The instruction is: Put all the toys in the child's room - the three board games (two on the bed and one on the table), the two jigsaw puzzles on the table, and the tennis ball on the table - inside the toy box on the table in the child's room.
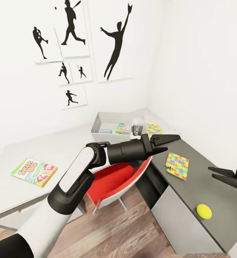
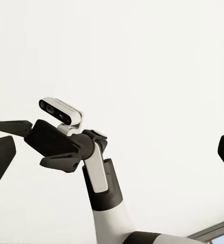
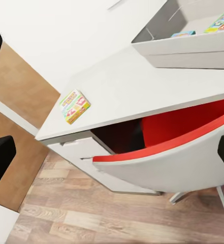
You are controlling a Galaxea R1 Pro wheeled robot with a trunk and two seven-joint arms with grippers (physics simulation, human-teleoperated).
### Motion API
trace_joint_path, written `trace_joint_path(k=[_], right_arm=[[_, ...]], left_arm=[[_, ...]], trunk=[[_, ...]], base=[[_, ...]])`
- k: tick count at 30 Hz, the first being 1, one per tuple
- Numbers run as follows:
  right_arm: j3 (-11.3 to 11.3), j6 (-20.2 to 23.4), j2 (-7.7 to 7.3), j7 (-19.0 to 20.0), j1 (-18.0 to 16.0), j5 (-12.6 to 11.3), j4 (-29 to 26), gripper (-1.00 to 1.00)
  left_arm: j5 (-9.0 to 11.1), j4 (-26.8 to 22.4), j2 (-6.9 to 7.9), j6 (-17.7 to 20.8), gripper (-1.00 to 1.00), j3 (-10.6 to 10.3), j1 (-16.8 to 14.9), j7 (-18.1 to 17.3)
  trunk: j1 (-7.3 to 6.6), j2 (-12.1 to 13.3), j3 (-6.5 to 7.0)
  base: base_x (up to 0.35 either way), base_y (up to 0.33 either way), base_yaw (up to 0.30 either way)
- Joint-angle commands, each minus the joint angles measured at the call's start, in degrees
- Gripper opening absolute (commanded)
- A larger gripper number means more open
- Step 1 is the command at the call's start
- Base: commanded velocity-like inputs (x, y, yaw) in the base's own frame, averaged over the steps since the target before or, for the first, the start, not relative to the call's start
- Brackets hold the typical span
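The grey toy box [image 1: 97,126] stands at the back of the white desk, with two small board games [image 1: 122,128] lying inside it. A Skip-Bo board game [image 1: 34,172] lies on the white surface at the left, and shows too in the right wrist view [image 3: 75,105]. One colourful jigsaw puzzle [image 1: 177,165] lies on the dark grey table, another [image 1: 153,129] beside the box. The yellow tennis ball [image 1: 203,211] rests near that table's front edge. My left gripper [image 1: 172,142] hangs open and empty over the table corner. My right gripper [image 1: 218,173] is open and empty above the table's right side.
A red chair [image 1: 115,179] sits tucked under the desk corner, below my left arm. A white cylindrical object [image 1: 137,126] stands on my left wrist. Walls with silhouette posters close the corner behind. Wooden floor [image 1: 125,229] lies in front.
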Motion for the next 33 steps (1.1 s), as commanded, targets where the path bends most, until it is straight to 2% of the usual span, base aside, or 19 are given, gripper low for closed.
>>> trace_joint_path(k=[1, 12, 33], right_arm=[[-0.01, 0.36, -0.03, 0.0, -0.04, -0.22, -0.01, 1.0], [-0.06, 0.35, -0.03, 0.01, -0.04, -0.21, -0.01, 1.0], [-0.03, 0.36, -0.03, -0.17, -0.06, -0.16, -0.01, 1.0]], left_arm=[[0.6, -0.03, -0.02, 0.11, 1.0, 0.03, -0.05, 0.53], [0.6, -0.03, -0.02, 0.11, 1.0, 0.02, -0.02, 0.48], [0.58, -0.03, -0.03, 0.11, 1.0, 0.07, 0.05, 0.57]], trunk=[[0.0, -0.12, -0.08], [0.0, -0.12, 0.07], [0.0, -0.12, 0.11]], base=[[-0.298, 0.119, 0.02], [-0.218, 0.089, 0.009], [-0.032, 0.013, 0.017]])
